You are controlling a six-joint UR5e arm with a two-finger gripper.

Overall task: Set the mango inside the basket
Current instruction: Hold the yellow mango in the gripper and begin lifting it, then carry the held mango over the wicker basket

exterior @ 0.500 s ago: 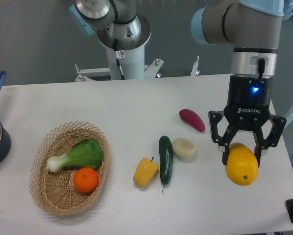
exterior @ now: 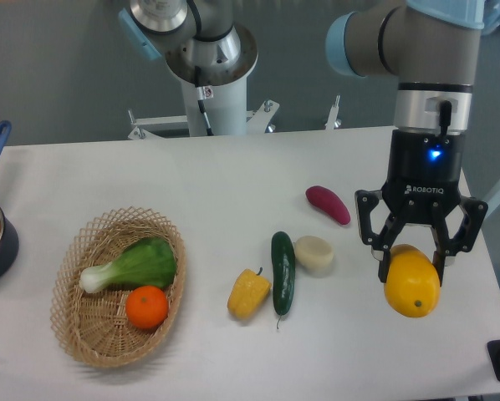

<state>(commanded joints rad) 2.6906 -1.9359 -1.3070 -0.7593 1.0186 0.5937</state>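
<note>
Almost nothing has moved since the earlier frame: the gripper (exterior: 412,269) and the mango (exterior: 412,285) stay at the same place at the lower right of the frame, maybe a tiny bit higher. Both fingers are closed against the upper part of the mango, one at each side, so the jaws are clamped on the fruit. Its long axis runs close to vertical in the picture, a little tilted, and the small dark stem dot looks down toward the lower edge of the frame. The mango hangs above the white table (exterior: 233,175), but how high I cannot tell.

At the lower left of the frame lies the basket (exterior: 73,252), well apart from the mango. Inside it are a green bok choy (exterior: 137,265) and an orange (exterior: 146,307). Between basket and mango lie a yellow bell pepper (exterior: 248,293), a cucumber (exterior: 283,271), a pale round piece (exterior: 314,253) and a purple sweet potato (exterior: 328,205).
</note>
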